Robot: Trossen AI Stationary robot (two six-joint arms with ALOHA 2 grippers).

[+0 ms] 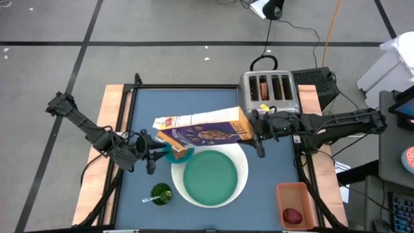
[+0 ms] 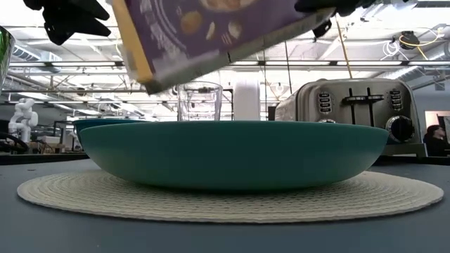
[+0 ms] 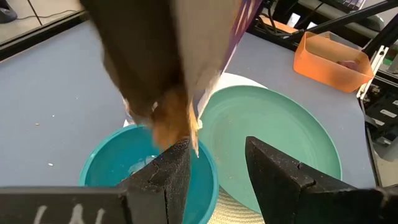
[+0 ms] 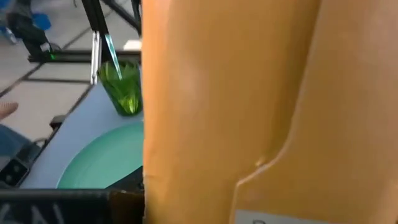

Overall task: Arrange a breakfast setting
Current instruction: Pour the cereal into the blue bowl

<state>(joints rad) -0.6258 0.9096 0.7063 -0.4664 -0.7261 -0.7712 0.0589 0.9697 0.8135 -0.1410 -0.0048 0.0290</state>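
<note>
Teal first: the teal plate sits nearest the table's front edge, on a larger white woven mat. A green glass with a spoon in it stands just beside it on the left arm's side, and an orange bin holding the red apple sits at the right front corner. Next back, the small teal bowl touches the plate's rim, with the left gripper just beside it, fingers parted and empty. Above the bowl the purple cereal box is tilted mouth-down — cereal is spilling from it in the left wrist view. The right gripper clamps the box's far end. Behind stands a toaster.

Judgement: pouring step, mid-task. To do it well — keep the box mouth centred over the bowl, tip gently, level it before the bowl overfills; a shifted bowl means spill onto the plate.
</note>
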